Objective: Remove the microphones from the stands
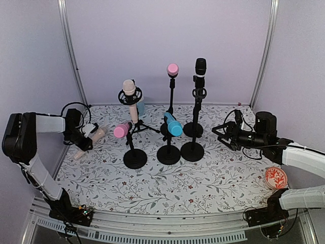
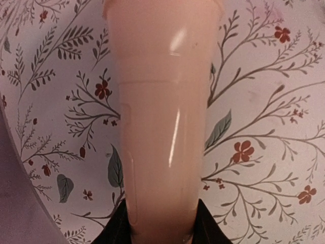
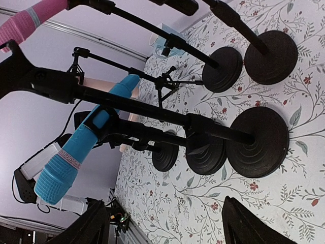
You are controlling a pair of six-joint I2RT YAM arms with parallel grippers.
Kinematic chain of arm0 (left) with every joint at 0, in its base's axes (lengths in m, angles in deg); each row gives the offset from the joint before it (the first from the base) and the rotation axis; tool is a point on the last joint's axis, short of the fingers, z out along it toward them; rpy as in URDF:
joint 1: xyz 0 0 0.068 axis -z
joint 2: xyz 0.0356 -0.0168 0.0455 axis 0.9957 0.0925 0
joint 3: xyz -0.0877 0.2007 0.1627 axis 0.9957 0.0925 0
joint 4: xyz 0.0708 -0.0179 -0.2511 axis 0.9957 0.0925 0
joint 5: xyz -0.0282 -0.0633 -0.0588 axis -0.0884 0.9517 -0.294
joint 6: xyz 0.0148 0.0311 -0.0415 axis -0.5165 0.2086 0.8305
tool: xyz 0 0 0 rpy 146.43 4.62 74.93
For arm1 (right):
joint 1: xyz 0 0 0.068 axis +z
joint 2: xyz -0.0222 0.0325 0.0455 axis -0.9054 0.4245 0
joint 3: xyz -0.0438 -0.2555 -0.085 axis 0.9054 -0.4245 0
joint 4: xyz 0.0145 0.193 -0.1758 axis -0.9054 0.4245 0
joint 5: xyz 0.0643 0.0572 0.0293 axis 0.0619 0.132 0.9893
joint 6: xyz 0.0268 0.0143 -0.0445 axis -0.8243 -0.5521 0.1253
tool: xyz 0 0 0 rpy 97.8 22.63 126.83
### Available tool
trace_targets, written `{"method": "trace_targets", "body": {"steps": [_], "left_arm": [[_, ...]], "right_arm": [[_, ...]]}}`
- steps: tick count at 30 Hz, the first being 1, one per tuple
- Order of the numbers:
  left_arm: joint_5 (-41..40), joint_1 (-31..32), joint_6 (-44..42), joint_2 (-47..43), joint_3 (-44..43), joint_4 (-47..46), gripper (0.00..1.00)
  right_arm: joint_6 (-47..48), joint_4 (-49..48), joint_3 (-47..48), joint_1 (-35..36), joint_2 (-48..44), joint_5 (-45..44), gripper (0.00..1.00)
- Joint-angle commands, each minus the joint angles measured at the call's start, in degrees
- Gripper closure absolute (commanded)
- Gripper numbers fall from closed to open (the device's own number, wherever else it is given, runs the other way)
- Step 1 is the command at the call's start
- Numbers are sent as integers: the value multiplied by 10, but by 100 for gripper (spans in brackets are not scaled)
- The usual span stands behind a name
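Observation:
My left gripper [image 1: 87,138] is shut on a peach-coloured microphone [image 1: 93,138], held low over the floral mat at the far left; in the left wrist view its body [image 2: 162,127] fills the middle, the black fingers [image 2: 114,231] pressed against both sides. Several stands hold microphones: a pink one [image 1: 122,130], a blue one [image 1: 173,125] also in the right wrist view [image 3: 84,145], a cream one [image 1: 130,91], a pink one high up [image 1: 172,69] and a black one [image 1: 200,66]. My right gripper [image 1: 223,133] is open and empty, right of the stands.
Black round stand bases [image 1: 135,158] [image 1: 168,154] [image 1: 192,151] sit mid-mat. An orange patterned disc [image 1: 275,178] lies at the right front. Purple walls enclose the back and sides. The metal rail [image 1: 167,223] runs along the front edge.

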Motion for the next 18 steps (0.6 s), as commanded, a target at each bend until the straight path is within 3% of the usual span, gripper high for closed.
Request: {"method": "trace_targets", "body": {"steps": [1, 4, 7, 12, 15, 18], "left_arm": [[-31, -12, 24, -16, 42, -26, 100], [-33, -13, 28, -28, 61, -32, 88], [-36, -18, 31, -29, 69, -33, 66], [-40, -31, 34, -22, 70, -32, 44], [-28, -31, 40, -27, 67, -26, 26], [-13, -31, 46, -35, 62, -15, 16]], "right_arm": [[-53, -111, -22, -23, 62, 101, 22], [-67, -162, -18, -25, 119, 140, 23], [-79, -204, -3, -25, 178, 177, 25], [-94, -258, 19, -28, 248, 211, 28], [-110, -304, 25, -31, 281, 229, 31], [-130, -343, 40, -35, 322, 244, 33]]}}
